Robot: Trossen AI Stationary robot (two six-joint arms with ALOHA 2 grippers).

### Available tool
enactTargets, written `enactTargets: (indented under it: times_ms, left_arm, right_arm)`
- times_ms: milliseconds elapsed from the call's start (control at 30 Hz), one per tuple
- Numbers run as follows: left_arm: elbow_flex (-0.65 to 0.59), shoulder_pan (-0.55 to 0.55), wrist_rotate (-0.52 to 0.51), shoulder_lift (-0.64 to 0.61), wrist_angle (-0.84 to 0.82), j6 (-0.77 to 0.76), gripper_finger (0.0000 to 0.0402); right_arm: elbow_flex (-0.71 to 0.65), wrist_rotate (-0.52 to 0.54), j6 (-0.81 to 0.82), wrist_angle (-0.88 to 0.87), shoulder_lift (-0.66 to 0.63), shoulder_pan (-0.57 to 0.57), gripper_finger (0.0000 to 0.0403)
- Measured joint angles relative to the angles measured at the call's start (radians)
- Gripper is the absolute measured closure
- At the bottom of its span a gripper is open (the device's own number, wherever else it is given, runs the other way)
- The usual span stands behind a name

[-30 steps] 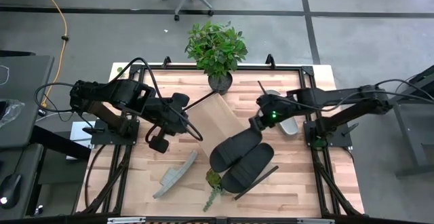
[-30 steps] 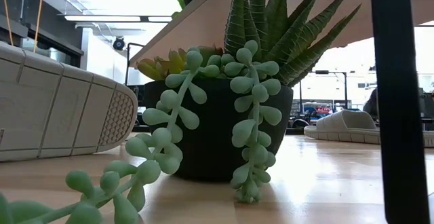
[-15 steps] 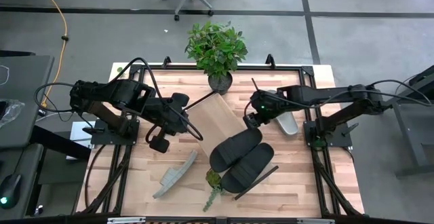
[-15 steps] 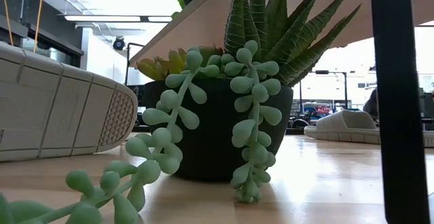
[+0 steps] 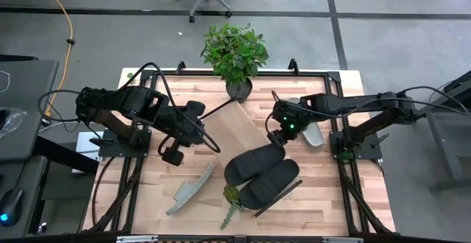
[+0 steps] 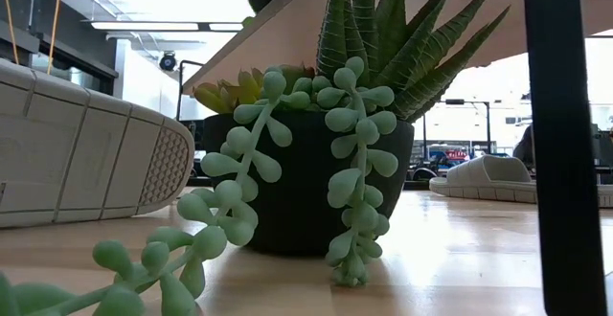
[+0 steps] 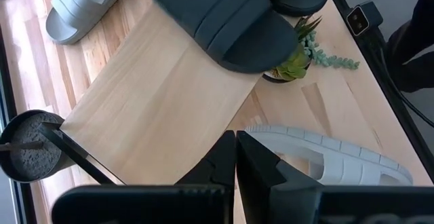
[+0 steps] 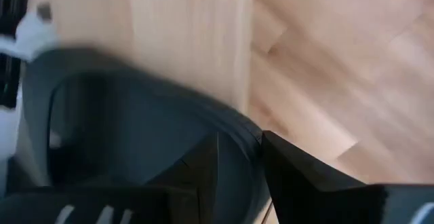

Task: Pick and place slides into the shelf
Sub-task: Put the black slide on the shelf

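Observation:
The shelf (image 5: pixel 239 129), a light-wood board with dark frame edges, lies slantwise at the table's middle. Two black slides lie side by side across its near end. My right gripper (image 5: pixel 278 135) is shut on the farther slide (image 5: pixel 252 164); the other (image 5: pixel 271 182) lies just nearer. One grey slide (image 5: pixel 190 188) stands on its edge on the table at the near left. Another grey slide (image 5: pixel 310 131) rests sole-down at the far right. My left gripper (image 5: pixel 173 155) hangs shut left of the shelf, holding nothing. My right gripper holds the farther black slide by the rim of its right-hand end (image 8: pixel 249 141), pinched with one finger (image 8: pixel 203 161) inside and the other (image 8: pixel 298 176) outside. The fingers slant down from the table's far right. The slide's other end lies on the shelf.
A small succulent pot (image 5: pixel 232 194) stands by the shelf's near end, between the grey slide and the black ones. A large potted plant (image 5: pixel 235 51) stands at the far edge. A dark frame leg (image 6: pixel 560 144) shows at the right of the low view.
My right gripper has dipped, gone a little toward the table's near edge and rolled at the wrist, still shut on the black slide. The slide's held end has come down and toward the near edge, so the slide has turned slightly on the shelf.

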Motion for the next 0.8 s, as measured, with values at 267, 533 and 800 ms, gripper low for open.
enactTargets:
  times_ms: [267,533,800]
  left_arm:
    - [0.000,0.000,0.000,0.000,-0.003,0.004,0.0399]
    - [0.000,0.000,0.000,0.000,-0.003,0.017,0.0399]
    - [0.000,0.000,-0.008,0.000,-0.003,0.018,0.0399]
  right_arm:
    - [0.000,0.023,0.003,-0.020,0.000,0.023,0.0300]
    - [0.000,0.083,-0.015,0.104,0.000,-0.015,0.0300]
    - [0.000,0.066,-0.042,0.294,0.000,-0.021,0.0300]
